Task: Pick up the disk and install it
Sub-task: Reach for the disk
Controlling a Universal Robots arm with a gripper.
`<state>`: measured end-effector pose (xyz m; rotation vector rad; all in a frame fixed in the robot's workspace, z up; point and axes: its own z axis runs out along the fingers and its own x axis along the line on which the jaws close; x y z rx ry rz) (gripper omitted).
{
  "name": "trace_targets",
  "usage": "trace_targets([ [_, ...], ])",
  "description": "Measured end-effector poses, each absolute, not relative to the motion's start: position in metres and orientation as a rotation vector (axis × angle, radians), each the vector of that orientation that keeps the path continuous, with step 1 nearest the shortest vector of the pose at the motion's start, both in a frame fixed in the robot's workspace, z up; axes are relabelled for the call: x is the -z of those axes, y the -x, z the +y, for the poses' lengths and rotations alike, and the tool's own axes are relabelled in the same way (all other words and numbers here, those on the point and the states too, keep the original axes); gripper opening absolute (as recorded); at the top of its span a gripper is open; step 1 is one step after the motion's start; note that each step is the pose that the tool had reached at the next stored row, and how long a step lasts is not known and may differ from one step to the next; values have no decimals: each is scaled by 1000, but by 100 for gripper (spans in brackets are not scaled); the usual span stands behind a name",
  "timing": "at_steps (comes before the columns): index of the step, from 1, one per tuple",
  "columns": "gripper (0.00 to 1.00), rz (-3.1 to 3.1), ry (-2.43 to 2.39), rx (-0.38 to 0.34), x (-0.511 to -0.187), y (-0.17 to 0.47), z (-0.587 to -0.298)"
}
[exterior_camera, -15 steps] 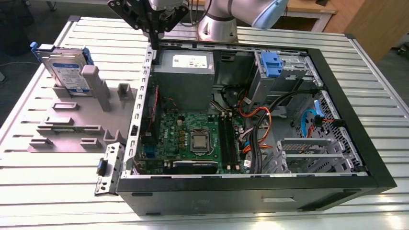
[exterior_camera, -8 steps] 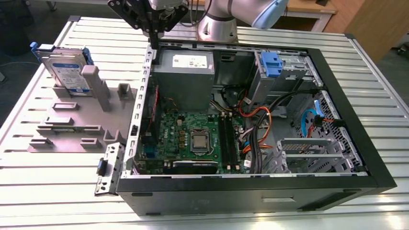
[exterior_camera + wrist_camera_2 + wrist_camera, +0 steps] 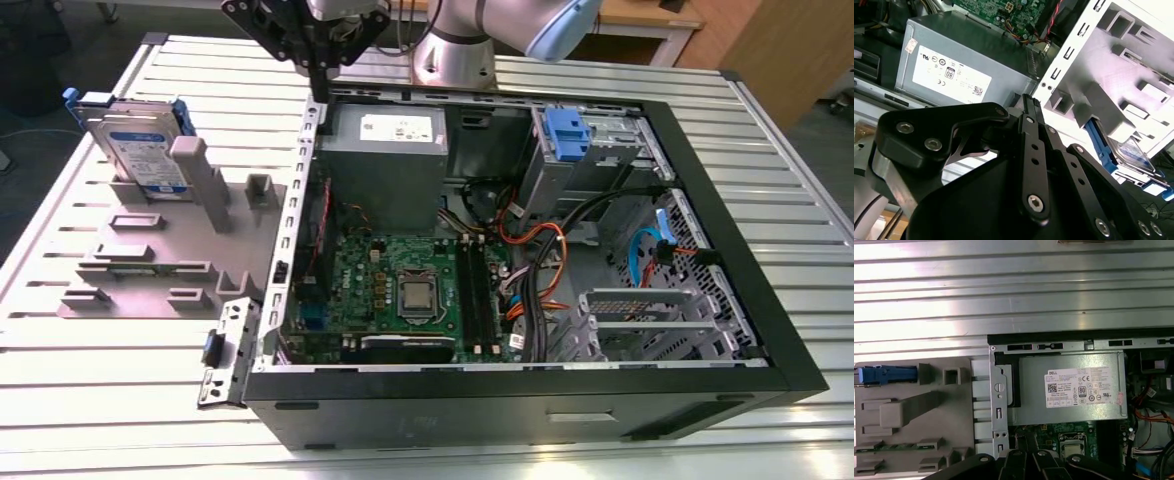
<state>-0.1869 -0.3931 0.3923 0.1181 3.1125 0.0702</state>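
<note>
One flat silver disk (image 3: 138, 150), blue-framed, stands upright at a corner of the grey plastic fixture (image 3: 147, 260). Your black gripper (image 3: 322, 92), closed and empty, hovers above the open case's (image 3: 467, 405) metal edge.

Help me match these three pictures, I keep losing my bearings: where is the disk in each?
Exterior view: disk stands upright in the grey holder at the exterior view's left.
First wrist view: disk edge-on in that holder.
Second wrist view: disk in the holder, blue frame showing.
Shared landmark: grey box with white sticker.
</note>
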Motion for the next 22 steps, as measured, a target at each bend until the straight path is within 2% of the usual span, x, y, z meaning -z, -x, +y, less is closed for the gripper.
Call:
trace_targets([
  [22, 11, 3113, -118, -70, -392, 197, -393],
])
